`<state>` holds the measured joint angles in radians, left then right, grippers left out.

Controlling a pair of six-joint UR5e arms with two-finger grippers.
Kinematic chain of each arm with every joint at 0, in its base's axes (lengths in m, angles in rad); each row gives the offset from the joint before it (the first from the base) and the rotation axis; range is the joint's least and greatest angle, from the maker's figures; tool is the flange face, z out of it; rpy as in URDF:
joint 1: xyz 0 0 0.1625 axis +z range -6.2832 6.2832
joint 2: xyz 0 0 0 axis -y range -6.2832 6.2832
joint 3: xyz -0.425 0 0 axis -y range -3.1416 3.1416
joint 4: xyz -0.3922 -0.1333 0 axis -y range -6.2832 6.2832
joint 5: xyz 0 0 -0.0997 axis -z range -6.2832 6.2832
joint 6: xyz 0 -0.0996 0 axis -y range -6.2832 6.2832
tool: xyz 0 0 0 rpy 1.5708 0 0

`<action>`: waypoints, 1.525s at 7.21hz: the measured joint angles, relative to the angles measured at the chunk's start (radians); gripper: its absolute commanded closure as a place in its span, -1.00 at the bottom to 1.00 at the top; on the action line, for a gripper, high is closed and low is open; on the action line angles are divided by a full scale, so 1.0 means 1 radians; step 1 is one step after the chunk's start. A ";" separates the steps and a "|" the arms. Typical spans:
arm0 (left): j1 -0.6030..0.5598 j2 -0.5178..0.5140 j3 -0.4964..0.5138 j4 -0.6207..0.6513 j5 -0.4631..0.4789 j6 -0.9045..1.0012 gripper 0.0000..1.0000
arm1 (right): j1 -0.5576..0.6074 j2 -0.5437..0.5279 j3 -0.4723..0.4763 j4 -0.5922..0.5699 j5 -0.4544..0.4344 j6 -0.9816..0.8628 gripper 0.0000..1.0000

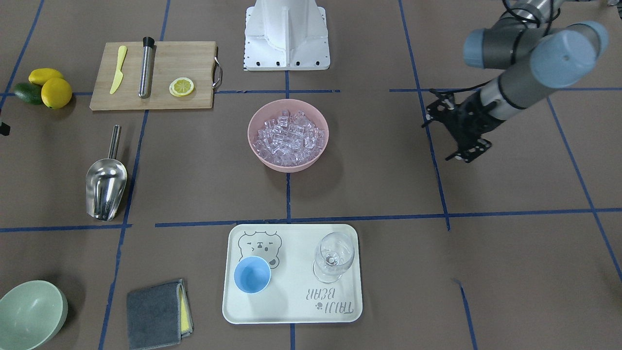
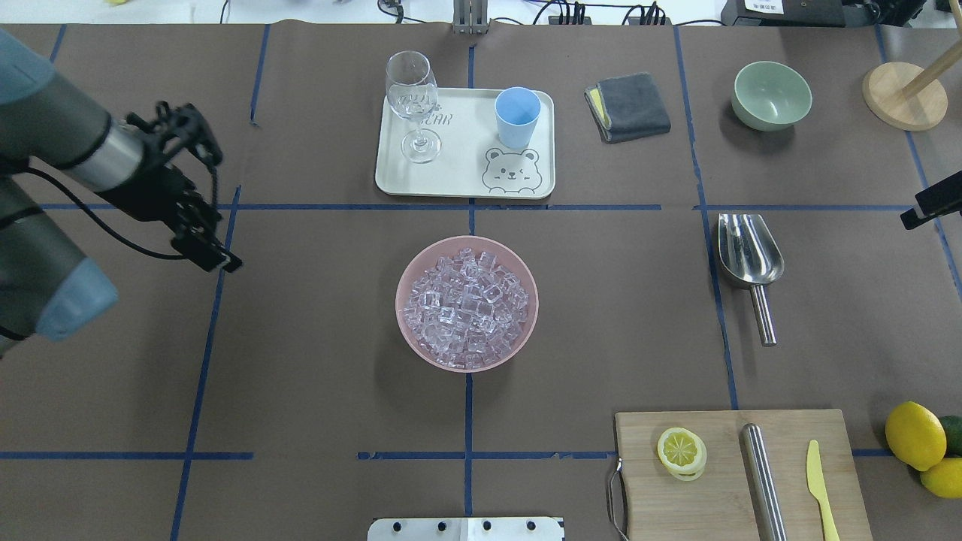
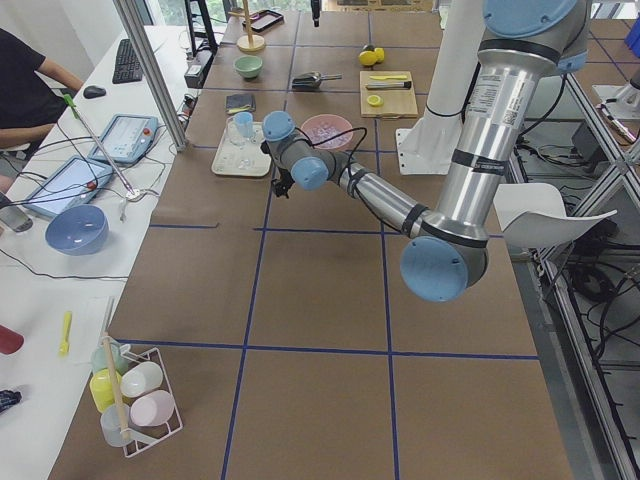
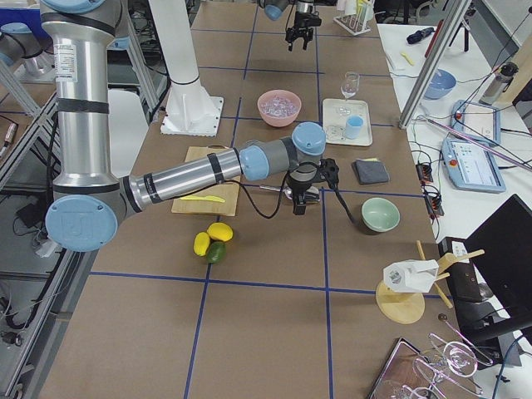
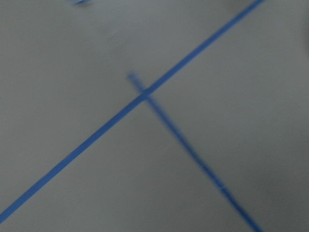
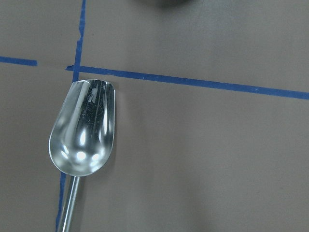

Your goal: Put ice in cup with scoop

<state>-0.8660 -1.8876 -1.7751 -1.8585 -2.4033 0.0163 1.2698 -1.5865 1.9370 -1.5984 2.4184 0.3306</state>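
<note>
Light-blue cup (image 1: 252, 274); shiny steel scoop (image 1: 106, 187); clear ice (image 1: 288, 136); pink bowl (image 1: 287, 167).

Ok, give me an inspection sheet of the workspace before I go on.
Surface: brown table, blue tape grid.
Job's things: ice in pink bowl; cup empty, upright on tray; scoop lying untouched.
Clutter: wine glass, cloth, green bowl, cutting board, lemons.
Grippers: left gripper open, empty; right gripper near scoop, fingers open.
Cables: black cable along left arm.
Surroundings: operator at side desk.
</note>
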 measured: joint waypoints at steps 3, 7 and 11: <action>0.138 -0.033 0.187 -0.515 0.044 0.000 -1.00 | -0.081 -0.011 0.083 0.000 -0.040 0.164 -1.00; 0.314 -0.094 0.269 -0.704 0.227 -0.003 -1.00 | -0.192 -0.036 0.165 0.000 -0.052 0.319 -1.00; 0.360 -0.122 0.269 -0.709 0.335 -0.003 -1.00 | -0.354 -0.045 0.222 0.001 -0.136 0.466 -0.99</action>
<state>-0.5063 -2.0096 -1.5059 -2.5679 -2.0688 0.0136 0.9160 -1.6316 2.1589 -1.5977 2.2823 0.7966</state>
